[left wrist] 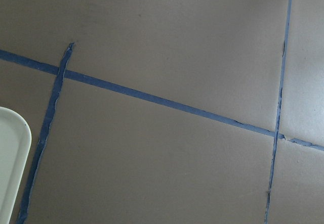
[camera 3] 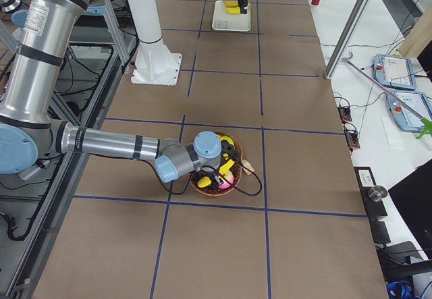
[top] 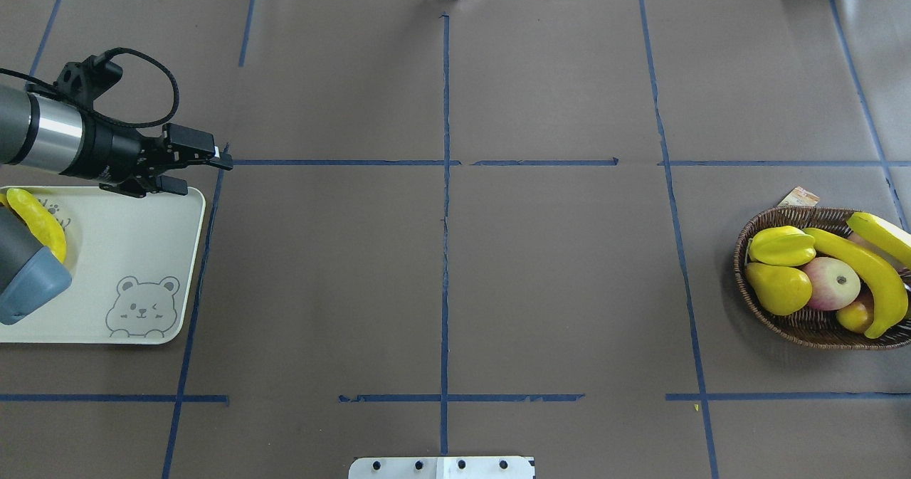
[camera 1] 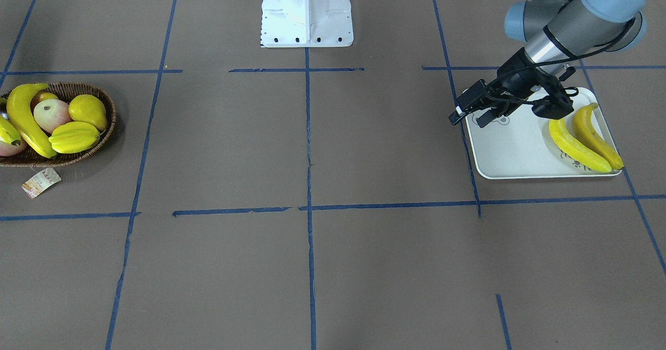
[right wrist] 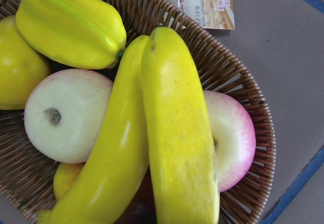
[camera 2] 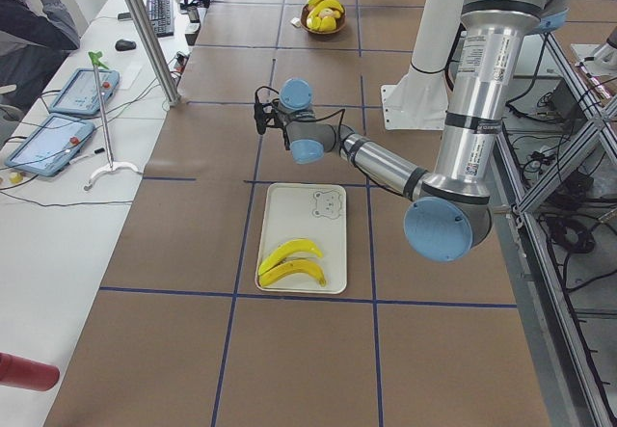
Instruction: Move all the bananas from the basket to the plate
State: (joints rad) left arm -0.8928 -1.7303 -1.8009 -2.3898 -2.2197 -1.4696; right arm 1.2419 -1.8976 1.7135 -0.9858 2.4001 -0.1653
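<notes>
Two bananas point(right wrist: 177, 133) lie crossed over apples point(right wrist: 66, 113) in the basket point(right wrist: 243, 82), under the right gripper point(camera 3: 226, 167); we cannot tell its finger state. Two other bananas point(camera 1: 577, 147) lie on the plate point(camera 1: 510, 152). Left gripper point(camera 1: 468, 120) is at the plate's corner, fingers spread, empty.

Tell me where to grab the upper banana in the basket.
Mid-length, from straight above, pinching across its width. The upper banana lies on top of the other fruit in the basket, middle exposed; the second banana touches one side, so that side is probably tight.
</notes>
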